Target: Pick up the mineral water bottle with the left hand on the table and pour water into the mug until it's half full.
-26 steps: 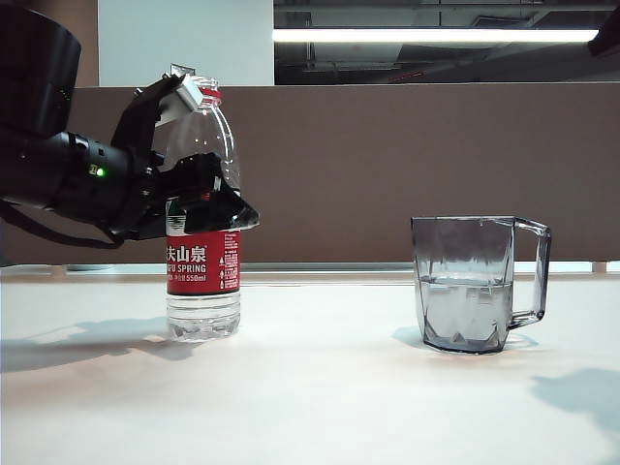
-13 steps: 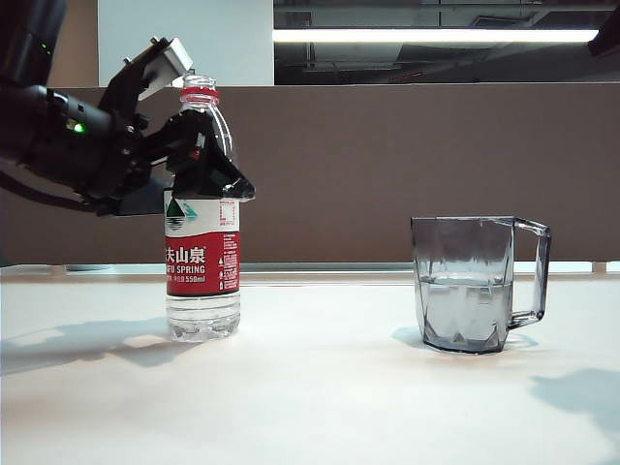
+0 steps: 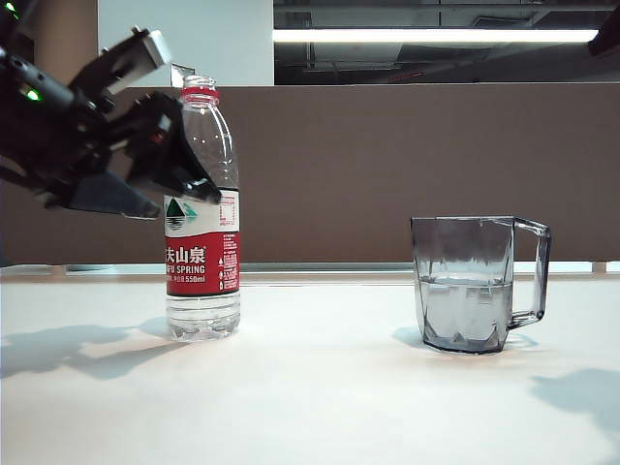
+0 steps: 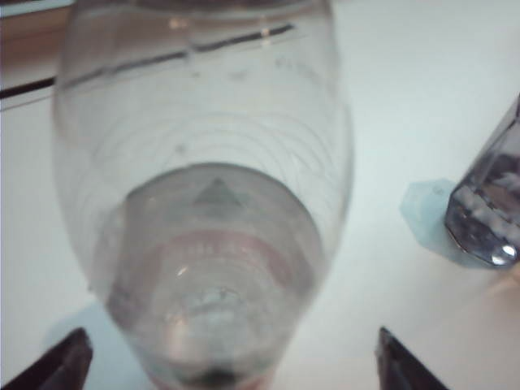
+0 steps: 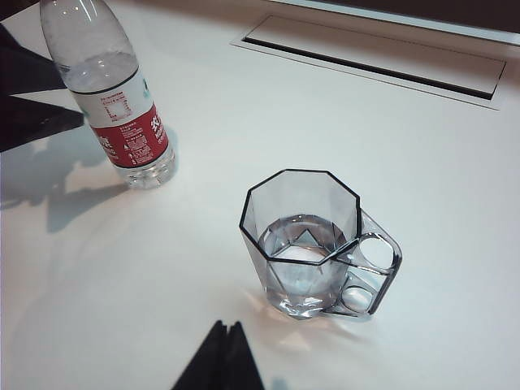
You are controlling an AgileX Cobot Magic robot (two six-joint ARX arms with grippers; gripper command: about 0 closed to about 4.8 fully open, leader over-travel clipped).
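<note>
The mineral water bottle (image 3: pixel 201 262) stands upright on the white table (image 3: pixel 320 397), left of centre, with water reaching above its red label. My left gripper (image 3: pixel 176 121) hovers by the bottle's shoulder and neck, tilted and open wide. In the left wrist view the bottle (image 4: pixel 207 203) fills the space ahead of the left gripper (image 4: pixel 229 361), and neither fingertip touches it. The grey faceted mug (image 3: pixel 465 281) stands to the right, water up to about its middle. In the right wrist view the right gripper (image 5: pixel 227 329) is shut and empty, just short of the mug (image 5: pixel 301 244), with the bottle (image 5: pixel 114 97) beyond.
A brown partition (image 3: pixel 407 165) runs behind the table. A long recessed slot (image 5: pixel 374 57) lies in the tabletop beyond the mug. The mug's handle (image 5: pixel 370 272) points away from the bottle.
My left gripper was around the bottle's upper body; it has opened wider, risen and drawn back to the left, off the bottle. Bottle and mug have not moved.
</note>
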